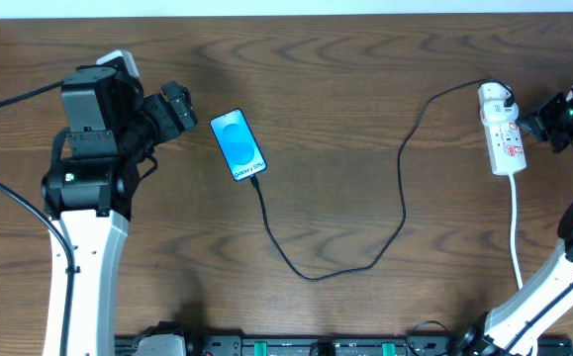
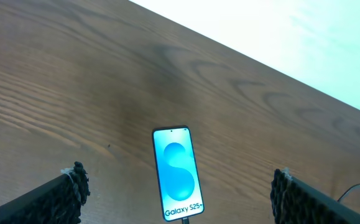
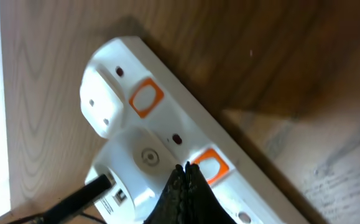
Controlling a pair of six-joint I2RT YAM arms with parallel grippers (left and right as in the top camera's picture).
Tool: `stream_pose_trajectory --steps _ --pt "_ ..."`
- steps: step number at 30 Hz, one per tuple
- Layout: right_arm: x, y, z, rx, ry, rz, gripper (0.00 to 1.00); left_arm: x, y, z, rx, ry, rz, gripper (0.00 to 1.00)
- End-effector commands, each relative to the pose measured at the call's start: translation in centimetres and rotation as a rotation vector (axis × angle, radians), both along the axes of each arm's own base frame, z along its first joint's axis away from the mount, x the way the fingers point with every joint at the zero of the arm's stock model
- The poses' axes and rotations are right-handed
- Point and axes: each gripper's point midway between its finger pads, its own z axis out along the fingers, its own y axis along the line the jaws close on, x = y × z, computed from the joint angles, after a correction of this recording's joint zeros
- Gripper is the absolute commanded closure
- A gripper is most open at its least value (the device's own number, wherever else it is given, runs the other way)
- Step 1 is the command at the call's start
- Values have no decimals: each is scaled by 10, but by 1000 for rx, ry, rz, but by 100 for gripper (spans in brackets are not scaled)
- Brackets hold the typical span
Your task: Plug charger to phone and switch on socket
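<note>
You have bare table (image 1: 345, 89) on every side of the phone (image 1: 238, 145) except 5 o'clock, where the charger (image 1: 316, 275) cable leaves and loops toward the socket (image 1: 505, 138). The right gripper (image 1: 528, 121) blocks the socket's 3 o'clock side; its white cord (image 1: 516, 227) trails toward 6 o'clock.

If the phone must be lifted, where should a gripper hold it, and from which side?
Probably across its two long edges near the middle, coming from above: the phone lies flat, screen up, and the charger occupies its bottom end.
</note>
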Motion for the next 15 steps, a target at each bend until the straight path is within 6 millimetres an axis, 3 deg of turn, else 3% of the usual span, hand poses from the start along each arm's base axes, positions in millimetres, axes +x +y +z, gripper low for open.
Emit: stream_pose_trajectory --steps 1,15 --pt "3 2 -2 6 -16 17 99 1 3 3 13 -6 6 5" --pt "-1 6 -12 -20 2 40 99 1 3 3 13 -6 6 5"
